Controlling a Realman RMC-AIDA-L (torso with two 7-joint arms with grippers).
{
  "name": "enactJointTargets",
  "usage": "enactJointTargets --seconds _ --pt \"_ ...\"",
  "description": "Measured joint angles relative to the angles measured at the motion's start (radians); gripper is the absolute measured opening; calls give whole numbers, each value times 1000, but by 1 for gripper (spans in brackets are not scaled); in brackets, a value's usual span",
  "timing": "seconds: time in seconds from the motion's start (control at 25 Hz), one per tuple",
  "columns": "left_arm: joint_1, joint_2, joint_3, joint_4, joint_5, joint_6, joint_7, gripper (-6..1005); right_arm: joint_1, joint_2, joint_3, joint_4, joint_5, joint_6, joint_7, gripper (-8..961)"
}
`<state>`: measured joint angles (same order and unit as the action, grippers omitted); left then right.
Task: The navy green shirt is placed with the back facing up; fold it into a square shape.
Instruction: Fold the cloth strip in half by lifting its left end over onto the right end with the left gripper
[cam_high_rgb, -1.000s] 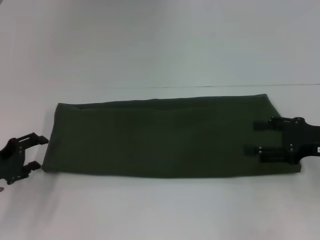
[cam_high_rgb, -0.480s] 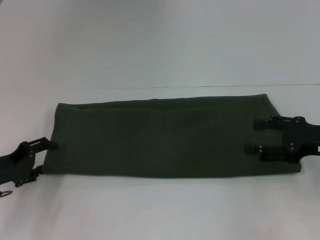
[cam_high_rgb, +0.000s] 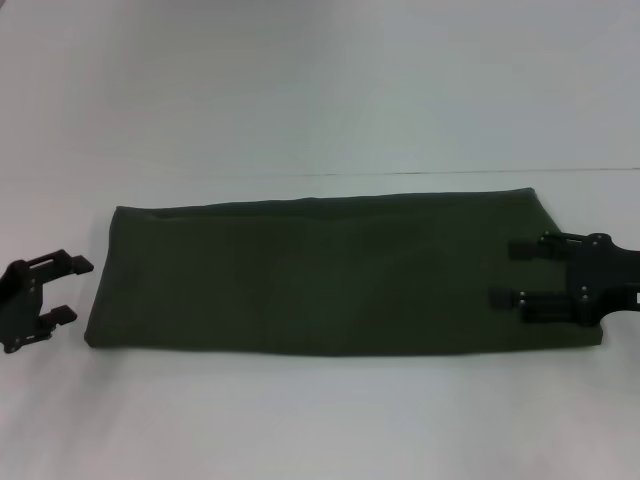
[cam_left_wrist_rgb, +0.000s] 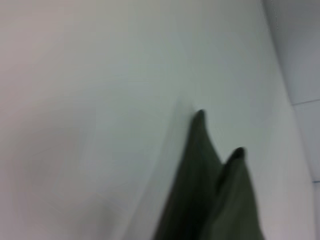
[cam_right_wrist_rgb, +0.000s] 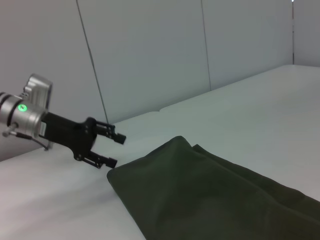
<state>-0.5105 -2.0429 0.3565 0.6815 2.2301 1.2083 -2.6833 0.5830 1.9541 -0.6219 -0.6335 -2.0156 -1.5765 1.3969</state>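
The navy green shirt (cam_high_rgb: 330, 275) already lies as a long, narrow band across the white table (cam_high_rgb: 320, 90), its sides apparently folded in; judging by that shape, the lengthwise folds are done and what remains is to bring the ends over each other to make a square. The left gripper (cam_high_rgb: 62, 290) hovers just off the band's left end, level with its edge, jaws spread and empty, with the cloth directly ahead of the fingertips. The right gripper (cam_high_rgb: 510, 272) sits over the opposite end, its spread jaws lying above the fabric and pointing along the band, apparently pinching nothing.
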Motion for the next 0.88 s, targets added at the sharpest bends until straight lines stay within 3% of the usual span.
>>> enactJointTargets --seconds 0.12,0.36,0.56,0.88 --pt "1 17 -30 6 10 102 -4 781 1 0 0 0 0 2 1 895" --pt "27 14 -52 -2 26 221 -15 780 1 0 1 0 0 3 2 895" --pt "25 7 -5 -75 27 177 -2 780 2 0 1 0 0 2 2 895" --pt "7 -6 33 -97 28 69 -8 779 3 2 1 0 0 0 2 896"
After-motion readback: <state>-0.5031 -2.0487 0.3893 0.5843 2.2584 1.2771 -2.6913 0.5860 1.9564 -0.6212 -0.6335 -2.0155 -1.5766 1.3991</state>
